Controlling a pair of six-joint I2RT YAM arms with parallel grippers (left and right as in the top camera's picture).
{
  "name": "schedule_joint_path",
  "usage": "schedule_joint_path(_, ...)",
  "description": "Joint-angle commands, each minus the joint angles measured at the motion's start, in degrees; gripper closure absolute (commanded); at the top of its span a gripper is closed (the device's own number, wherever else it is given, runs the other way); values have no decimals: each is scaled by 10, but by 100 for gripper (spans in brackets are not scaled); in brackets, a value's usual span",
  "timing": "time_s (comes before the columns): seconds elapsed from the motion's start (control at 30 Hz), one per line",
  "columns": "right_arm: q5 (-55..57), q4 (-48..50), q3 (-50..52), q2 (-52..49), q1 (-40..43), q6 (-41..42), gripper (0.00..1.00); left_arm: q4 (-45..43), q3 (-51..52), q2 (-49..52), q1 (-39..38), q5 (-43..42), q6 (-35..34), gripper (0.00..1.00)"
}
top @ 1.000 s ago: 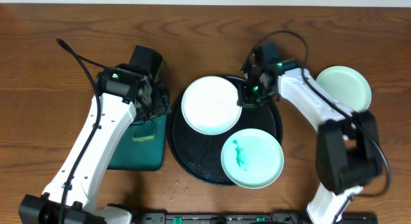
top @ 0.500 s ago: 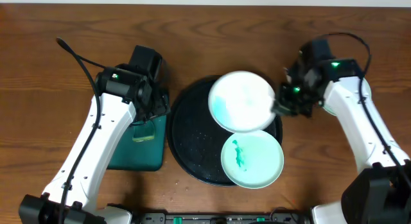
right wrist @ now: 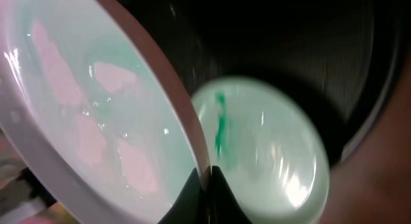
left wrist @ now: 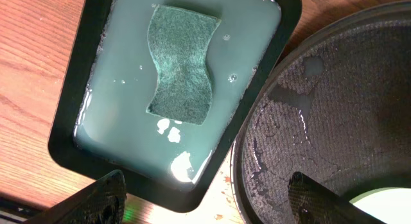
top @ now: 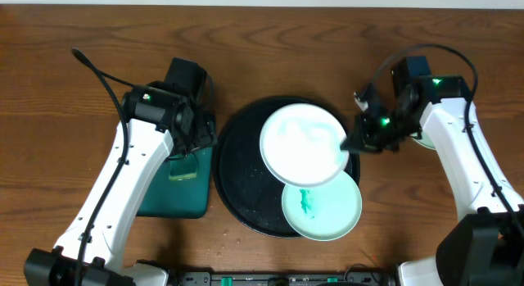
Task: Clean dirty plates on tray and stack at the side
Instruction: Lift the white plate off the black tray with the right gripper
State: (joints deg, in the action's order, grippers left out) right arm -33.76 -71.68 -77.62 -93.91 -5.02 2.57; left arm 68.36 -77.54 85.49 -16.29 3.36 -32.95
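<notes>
My right gripper [top: 352,145] is shut on the right rim of the white plate [top: 301,144] and holds it tilted above the round black tray [top: 241,183]. In the right wrist view my fingers [right wrist: 207,185] pinch the wet rim of the white plate [right wrist: 83,121]. A mint-green plate [top: 327,211] with a green smear lies on the tray's front right, partly under the white one; it also shows in the right wrist view [right wrist: 270,153]. A second mint plate [top: 418,140] on the table is mostly hidden by my right arm. My left gripper [left wrist: 205,205] is open and empty.
A dark teal rectangular tray [top: 168,200] stands left of the black tray. In the left wrist view it [left wrist: 67,121] holds soapy water and a green sponge [left wrist: 182,63], close beside the wet black tray [left wrist: 308,121]. Bare wooden table lies behind.
My right gripper lifted the white plate off the tray's left part, carried it right, then brought it slightly back left and forward over the smeared mint plate. The left arm has not moved.
</notes>
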Motion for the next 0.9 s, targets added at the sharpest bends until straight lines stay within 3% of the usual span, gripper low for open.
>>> schedule_joint_path(0.0, 22, 61, -3, 5, -18, 3, 99, 1, 1, 0, -2, 3, 4, 19)
schedule_joint_path(0.23, 180, 145, -3, 5, -67, 30, 99, -10, 1, 0, 0, 3, 4, 19)
schedule_joint_path(0.87, 380, 137, -65, 5, -186, 34, 99, -16, 1, 0, 18, 3, 16, 19)
